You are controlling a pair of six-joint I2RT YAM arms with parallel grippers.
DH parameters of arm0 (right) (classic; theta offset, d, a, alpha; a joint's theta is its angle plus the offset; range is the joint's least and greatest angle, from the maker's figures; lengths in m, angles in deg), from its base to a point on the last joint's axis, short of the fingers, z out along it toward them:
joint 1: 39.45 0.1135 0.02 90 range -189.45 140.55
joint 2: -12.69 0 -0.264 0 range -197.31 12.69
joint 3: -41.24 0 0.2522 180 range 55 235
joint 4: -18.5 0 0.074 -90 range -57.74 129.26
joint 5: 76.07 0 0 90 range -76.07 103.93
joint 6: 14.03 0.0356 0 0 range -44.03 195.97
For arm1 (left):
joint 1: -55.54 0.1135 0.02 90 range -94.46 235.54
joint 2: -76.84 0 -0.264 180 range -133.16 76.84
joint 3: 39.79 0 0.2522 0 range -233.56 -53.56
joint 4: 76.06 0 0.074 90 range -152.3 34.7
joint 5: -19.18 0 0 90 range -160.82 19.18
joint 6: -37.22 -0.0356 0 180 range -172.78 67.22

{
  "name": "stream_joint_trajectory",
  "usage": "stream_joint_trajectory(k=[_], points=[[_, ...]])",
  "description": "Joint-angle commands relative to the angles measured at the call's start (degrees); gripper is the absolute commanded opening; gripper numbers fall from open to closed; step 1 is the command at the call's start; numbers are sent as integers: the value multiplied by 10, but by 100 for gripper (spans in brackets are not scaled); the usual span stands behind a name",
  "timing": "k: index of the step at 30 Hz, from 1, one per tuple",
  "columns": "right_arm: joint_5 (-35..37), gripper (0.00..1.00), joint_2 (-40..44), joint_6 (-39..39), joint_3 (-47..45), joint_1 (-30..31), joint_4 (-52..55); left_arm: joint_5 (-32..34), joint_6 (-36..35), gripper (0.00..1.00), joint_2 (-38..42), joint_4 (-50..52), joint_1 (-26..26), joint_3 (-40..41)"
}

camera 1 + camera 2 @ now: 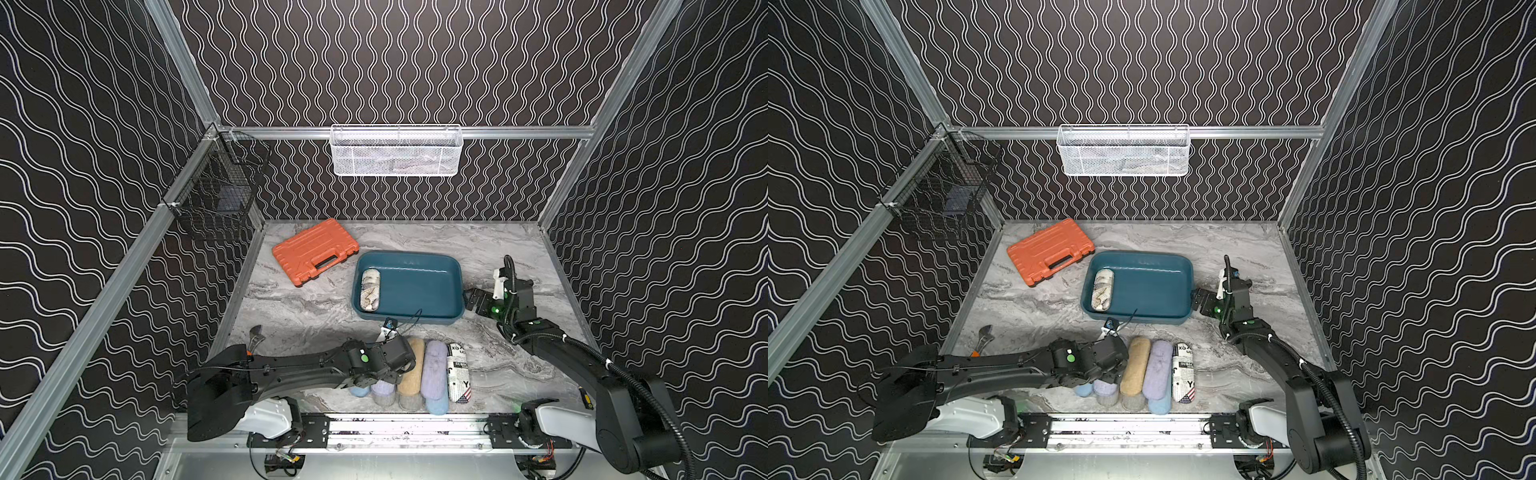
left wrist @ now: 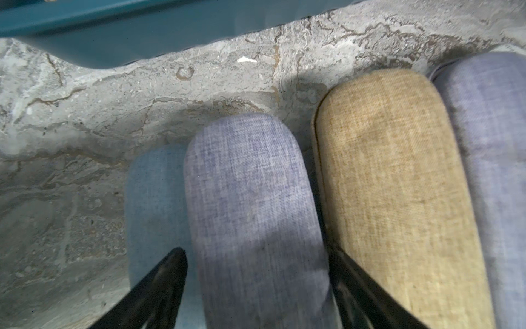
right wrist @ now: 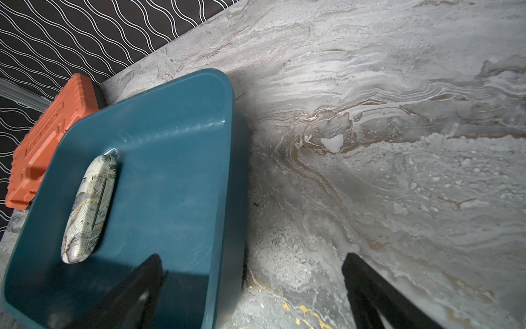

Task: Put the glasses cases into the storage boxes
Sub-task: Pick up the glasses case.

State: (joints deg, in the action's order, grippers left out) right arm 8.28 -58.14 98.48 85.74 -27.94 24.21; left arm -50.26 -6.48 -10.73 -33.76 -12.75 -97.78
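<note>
The dark teal storage box (image 1: 419,286) sits mid-table and holds one map-printed glasses case (image 1: 370,289) along its left wall. Several more cases lie in a row near the front edge: tan (image 1: 411,365), lavender (image 1: 434,368), newspaper-printed (image 1: 458,372). My left gripper (image 2: 256,256) points down over this row, open, its fingers straddling another lavender case (image 2: 250,199). One finger touches that case, and the other stands just off it over a light blue case (image 2: 153,199). My right gripper (image 1: 473,299) is open and empty, and straddles the box's right wall (image 3: 227,199).
An orange ribbed tool case (image 1: 315,251) lies at the back left beside the box. A wrench (image 1: 256,334) lies front left. A white mesh basket (image 1: 396,150) hangs on the back wall, and a black wire basket (image 1: 216,187) on the left wall.
</note>
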Motion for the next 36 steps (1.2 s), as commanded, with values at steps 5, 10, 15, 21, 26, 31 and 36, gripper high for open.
stream_joint_trajectory(k=[5,10,15,21,26,31,36], points=[[-6,100,-2,8,-2,0,-16,-3,4,73,-15,-6,-9,-4],[-4,100,2,8,-2,0,-16,7,10,62,-10,5,-15,-9],[-5,100,1,8,-2,0,-16,24,9,59,12,36,-21,-32],[-4,100,2,8,-2,-1,-16,48,3,59,44,80,-21,-69],[-5,100,2,8,-2,0,-17,79,-28,60,61,109,-16,-119],[-9,100,-5,9,-1,0,-20,49,-89,60,43,56,43,-164],[-6,100,-3,8,-1,0,-17,18,-138,60,-13,-6,101,-214]])
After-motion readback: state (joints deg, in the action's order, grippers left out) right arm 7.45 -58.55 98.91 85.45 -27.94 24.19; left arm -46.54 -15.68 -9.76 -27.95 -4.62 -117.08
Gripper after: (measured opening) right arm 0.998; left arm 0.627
